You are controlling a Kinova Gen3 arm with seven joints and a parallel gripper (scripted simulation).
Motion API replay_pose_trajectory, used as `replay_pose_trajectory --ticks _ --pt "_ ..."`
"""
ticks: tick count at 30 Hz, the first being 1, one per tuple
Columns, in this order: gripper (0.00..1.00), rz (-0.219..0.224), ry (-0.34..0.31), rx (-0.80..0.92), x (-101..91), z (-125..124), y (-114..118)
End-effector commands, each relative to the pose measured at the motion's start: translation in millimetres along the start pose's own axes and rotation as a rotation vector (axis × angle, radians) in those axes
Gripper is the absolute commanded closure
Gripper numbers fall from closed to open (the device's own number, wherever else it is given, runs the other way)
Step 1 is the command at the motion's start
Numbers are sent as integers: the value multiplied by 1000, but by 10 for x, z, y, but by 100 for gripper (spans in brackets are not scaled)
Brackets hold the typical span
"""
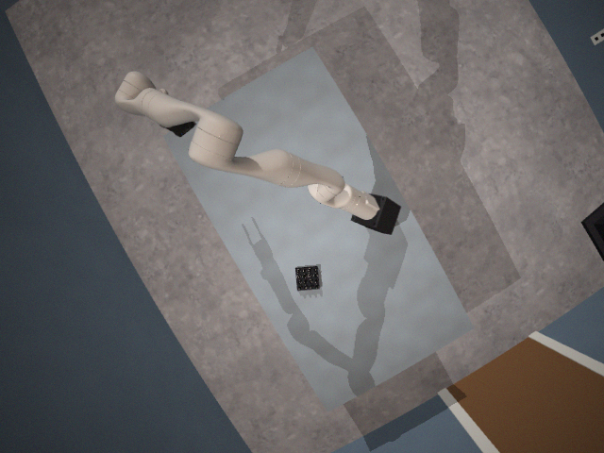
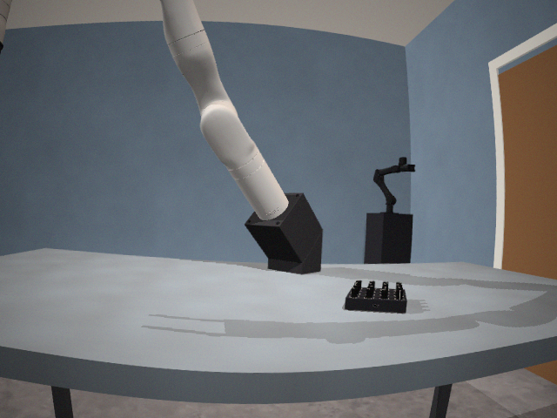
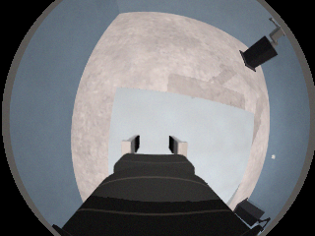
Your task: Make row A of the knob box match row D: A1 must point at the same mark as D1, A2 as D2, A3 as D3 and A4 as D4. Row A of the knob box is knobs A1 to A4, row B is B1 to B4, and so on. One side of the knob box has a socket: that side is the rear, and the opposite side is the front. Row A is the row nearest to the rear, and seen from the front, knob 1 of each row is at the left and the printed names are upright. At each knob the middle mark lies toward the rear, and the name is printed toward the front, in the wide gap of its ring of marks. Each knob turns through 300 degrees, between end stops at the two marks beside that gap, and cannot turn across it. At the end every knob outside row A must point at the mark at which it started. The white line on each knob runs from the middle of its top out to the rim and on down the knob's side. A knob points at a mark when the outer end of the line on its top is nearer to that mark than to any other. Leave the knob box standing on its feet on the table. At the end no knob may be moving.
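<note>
The knob box [image 1: 308,277] [image 2: 376,305] sits on its base on the table [image 1: 293,111] [image 2: 112,287] [image 3: 182,118], right of centre in the exterior view, its socket side toward the near edge. It looks small and light, likely to skid or twist if a knob is pushed sideways. The knobs are narrow, tall and closely set; the plastic is probably stiff and a little slick. Best to come straight down over one row A knob, pinch its sides squarely and turn about its own axis, without forcing it past an end stop. The white lines are too small to read, so the settings cannot be judged from here.

The neighbouring knobs are the main obstacle: wide-set fingers could nudge them. Farther out, the black mount [image 1: 387,214] [image 2: 297,238] stands beyond the box, to its left, with the arm [image 1: 273,165] [image 2: 229,135] rising leftward from it. The gripper [image 1: 180,128] [image 3: 154,142] is well apart from the box, fingers spread wide, nothing between them.
</note>
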State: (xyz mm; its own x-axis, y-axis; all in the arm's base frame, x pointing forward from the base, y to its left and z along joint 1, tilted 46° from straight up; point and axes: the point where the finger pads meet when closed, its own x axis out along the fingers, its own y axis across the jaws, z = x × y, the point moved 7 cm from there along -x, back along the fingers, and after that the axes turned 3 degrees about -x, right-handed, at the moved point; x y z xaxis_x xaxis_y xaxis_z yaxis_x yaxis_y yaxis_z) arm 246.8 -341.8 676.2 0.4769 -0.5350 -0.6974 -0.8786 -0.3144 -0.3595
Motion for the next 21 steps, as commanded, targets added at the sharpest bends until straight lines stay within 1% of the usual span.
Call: replay_pose_trajectory --ticks 1,2,4,9,15,17,19,20,21 --pt "0 -18 16 -52 -140 153 -222" --pt "0 -18 16 -52 -140 153 -222" --pt "0 -49 14 -135 -201 369 -487" --pt "0 -97 11 -267 -293 740 -877" --pt "0 -150 9 -433 -397 1256 -1314" --pt "0 -167 8 -489 -428 1441 -1448" --pt "0 -167 8 -489 -428 1441 -1448" --pt "0 -182 8 -544 -456 1626 -1570" --pt "0 -191 8 -576 -472 1739 -1640"
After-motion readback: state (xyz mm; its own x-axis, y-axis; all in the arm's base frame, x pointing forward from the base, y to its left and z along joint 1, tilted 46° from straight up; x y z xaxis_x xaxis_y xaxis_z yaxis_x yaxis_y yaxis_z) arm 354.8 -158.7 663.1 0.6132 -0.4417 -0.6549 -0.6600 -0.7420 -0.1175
